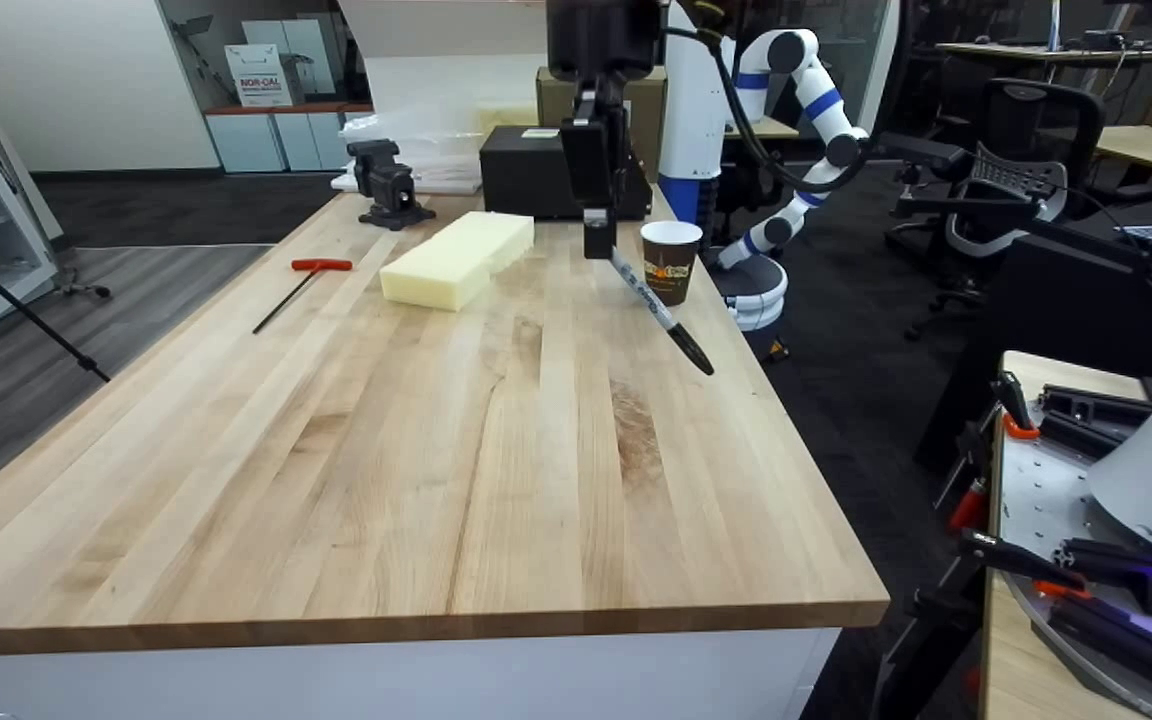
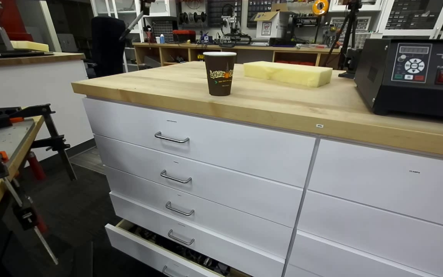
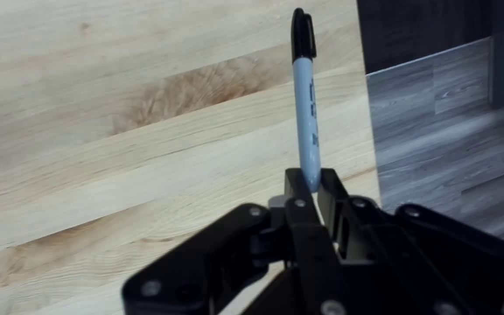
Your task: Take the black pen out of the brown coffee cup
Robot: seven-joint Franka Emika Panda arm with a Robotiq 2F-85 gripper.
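Though vertical, jaws tight on slanted pen (image 1: 658,308)

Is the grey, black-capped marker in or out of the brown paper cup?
Out: the black claw grips the marker, visible down to its cap, outside the cup.

black gripper (image 3: 312,178), round silvery screws (image 3: 299,203), blocky fingers (image 3: 295,183), black cable (image 1: 804,185), fitting (image 1: 707,14) perhaps brassy
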